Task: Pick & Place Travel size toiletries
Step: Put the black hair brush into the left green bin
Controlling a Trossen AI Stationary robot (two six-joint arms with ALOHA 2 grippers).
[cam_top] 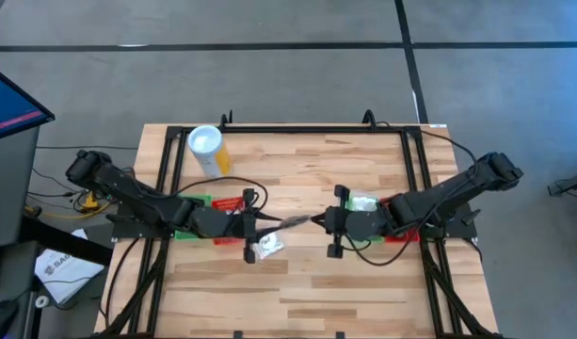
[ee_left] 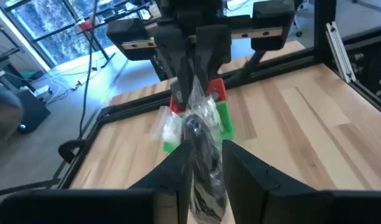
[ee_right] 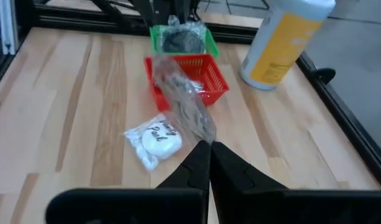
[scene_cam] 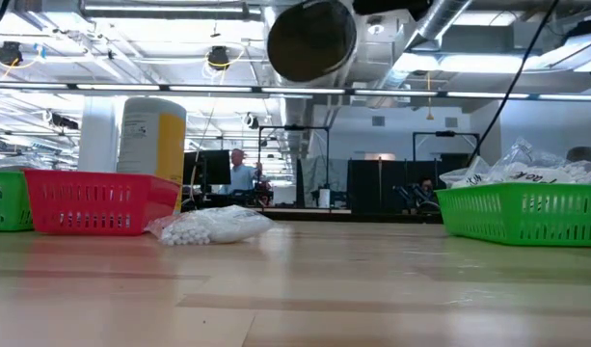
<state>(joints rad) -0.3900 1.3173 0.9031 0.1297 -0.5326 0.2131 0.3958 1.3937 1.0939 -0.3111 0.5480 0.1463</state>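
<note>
R pincer (cam_top: 318,220) clamped on one clear packet (cam_top: 295,223) at frame centre, L pincer still part open around its other end, white sachet (cam_top: 268,248) on tabletop (cam_top: 363,282) just below, yellow cylinder (cam_top: 209,150) upper left.

From straight overhead we look down on the whole pale wooden slatted table (cam_top: 297,282), with the tall yellow cylinder with a white top (cam_top: 209,149) near its far edge. From table height we face level across the boards into the room, where that cylinder (scene_cam: 151,138) rises behind the red mesh tray (scene_cam: 100,203). Each wrist camera sits close behind its own dark fingers, facing the other arm across the table; the right wrist view shares that cylinder (ee_right: 283,40) and tray (ee_right: 190,78) with the level one.
</note>
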